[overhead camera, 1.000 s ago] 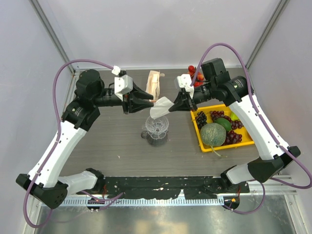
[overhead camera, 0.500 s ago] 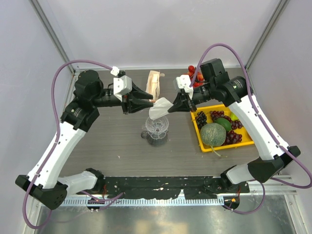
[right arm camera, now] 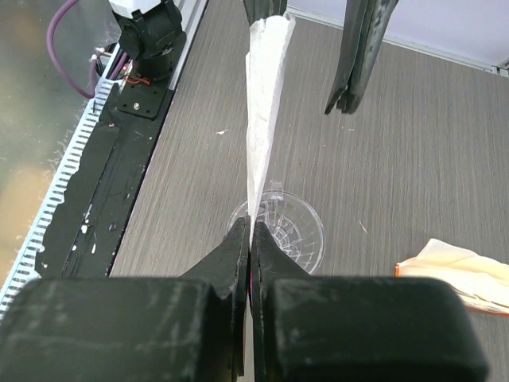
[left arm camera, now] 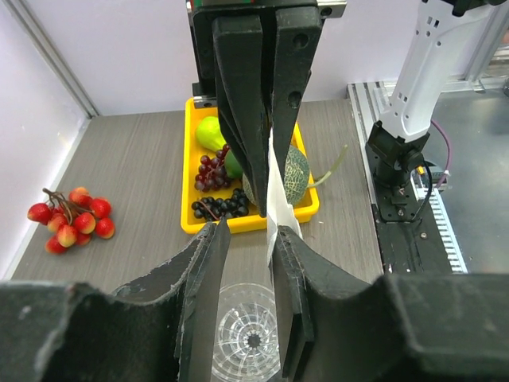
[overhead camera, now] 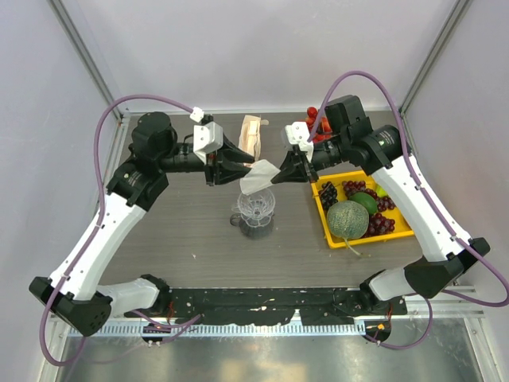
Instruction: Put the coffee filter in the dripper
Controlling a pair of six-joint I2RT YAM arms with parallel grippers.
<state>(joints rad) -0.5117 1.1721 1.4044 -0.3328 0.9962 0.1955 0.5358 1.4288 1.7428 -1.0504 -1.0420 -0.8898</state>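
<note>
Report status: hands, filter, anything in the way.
Right hand shut on thin white paper coffee filter, held above clear ribbed funnel-shaped dripper. Left hand open at filter's far edge. Dripper mouth unobstructed.

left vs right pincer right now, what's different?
The right pincer is shut flat on the coffee filter. The left pincer is open, with the filter's far edge beside one finger, not clamped. The right pincer reaches in from the yellow tray side, and the left pincer from the opposite side. Shared: both hang above the dripper, tips facing each other.
</note>
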